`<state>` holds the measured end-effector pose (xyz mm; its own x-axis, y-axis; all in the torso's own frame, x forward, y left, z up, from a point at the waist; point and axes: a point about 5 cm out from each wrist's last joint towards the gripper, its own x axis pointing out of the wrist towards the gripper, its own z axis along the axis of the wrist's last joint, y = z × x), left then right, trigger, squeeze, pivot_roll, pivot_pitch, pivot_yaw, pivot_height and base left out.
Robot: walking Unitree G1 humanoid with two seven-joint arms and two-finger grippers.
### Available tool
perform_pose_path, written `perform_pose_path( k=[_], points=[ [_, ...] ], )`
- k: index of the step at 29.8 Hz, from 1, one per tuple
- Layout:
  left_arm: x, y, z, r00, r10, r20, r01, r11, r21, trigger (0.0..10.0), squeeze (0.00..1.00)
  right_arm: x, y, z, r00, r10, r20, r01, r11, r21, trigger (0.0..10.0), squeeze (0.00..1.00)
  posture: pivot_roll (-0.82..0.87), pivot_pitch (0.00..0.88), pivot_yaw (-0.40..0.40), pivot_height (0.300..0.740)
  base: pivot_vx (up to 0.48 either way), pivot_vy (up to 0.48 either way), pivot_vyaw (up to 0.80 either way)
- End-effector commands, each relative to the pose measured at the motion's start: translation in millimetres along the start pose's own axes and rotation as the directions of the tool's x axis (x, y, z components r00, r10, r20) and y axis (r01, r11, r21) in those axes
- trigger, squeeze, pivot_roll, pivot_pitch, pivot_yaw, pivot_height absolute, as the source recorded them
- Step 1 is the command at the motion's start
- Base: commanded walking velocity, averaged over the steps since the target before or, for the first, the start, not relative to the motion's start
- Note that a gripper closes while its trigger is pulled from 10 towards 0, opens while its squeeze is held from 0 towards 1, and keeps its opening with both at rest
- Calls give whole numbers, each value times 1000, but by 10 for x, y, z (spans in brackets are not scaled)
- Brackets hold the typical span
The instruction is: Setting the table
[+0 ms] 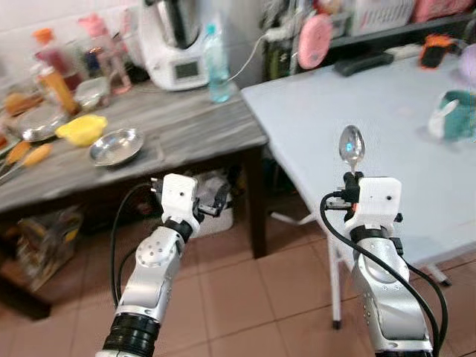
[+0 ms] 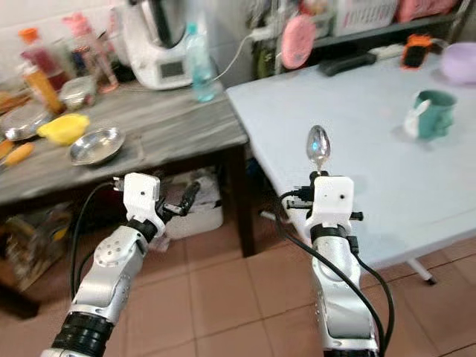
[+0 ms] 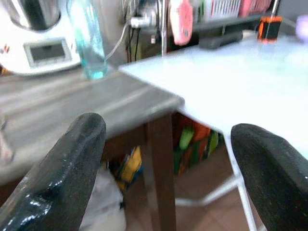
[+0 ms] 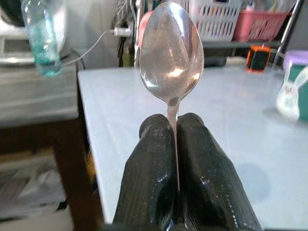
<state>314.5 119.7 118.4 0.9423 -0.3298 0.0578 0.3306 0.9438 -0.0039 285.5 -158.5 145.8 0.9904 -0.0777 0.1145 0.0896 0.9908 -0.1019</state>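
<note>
- Holding one spoon (image 4: 170,53) upright: right gripper (image 4: 175,139) clamps the handle, bowl up, at the near edge of the white table (image 1: 387,126), not yet set down.
- Left gripper (image 3: 163,159) is spread wide and empty, in front of the wooden table (image 1: 186,130).
- Early stage, I judge: white table carries one teal mug (image 2: 433,112), no plate or cutlery laid.
- Wooden table: one steel bowl (image 1: 117,146), one water bottle (image 1: 216,63).
</note>
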Motion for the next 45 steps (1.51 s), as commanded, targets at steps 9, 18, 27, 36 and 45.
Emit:
perform_pose_path(
  k=[9, 18, 27, 36, 45],
  points=[
    [-32, 109, -1, 998, 61, -7, -61, 998, 4, 10000, 0, -8, 107, 34, 998, 51, 22, -51, 999, -5, 10000, 0, -124, 0, 96, 740, 322, 0, -313],
    [-24, 170, -3, 994, 105, -11, -104, 994, 15, 10000, 0, -3, 105, 32, 998, 58, 18, -58, 998, -2, 10000, 0, -125, 0, 93, 740, 0, 0, 62],
    [-22, 177, 9, 993, 122, -3, -122, 992, 27, 10000, 0, -5, 145, 58, 995, 91, 40, -90, 996, -26, 10000, 0, -121, 0, 95, 740, 0, 0, 46],
    [-18, 151, 31, 996, 88, 3, -88, 996, 29, 10000, 0, -19, 183, 64, 994, 102, 45, -102, 995, -12, 10000, 0, -118, 0, 100, 740, 0, 0, 635],
    [-19, 155, 39, 996, 87, 4, -87, 996, 36, 10000, 0, -25, 182, 61, 994, 102, 46, -101, 995, -14, 10000, 0, -118, 0, 106, 740, 0, 0, 651]
  ],
)
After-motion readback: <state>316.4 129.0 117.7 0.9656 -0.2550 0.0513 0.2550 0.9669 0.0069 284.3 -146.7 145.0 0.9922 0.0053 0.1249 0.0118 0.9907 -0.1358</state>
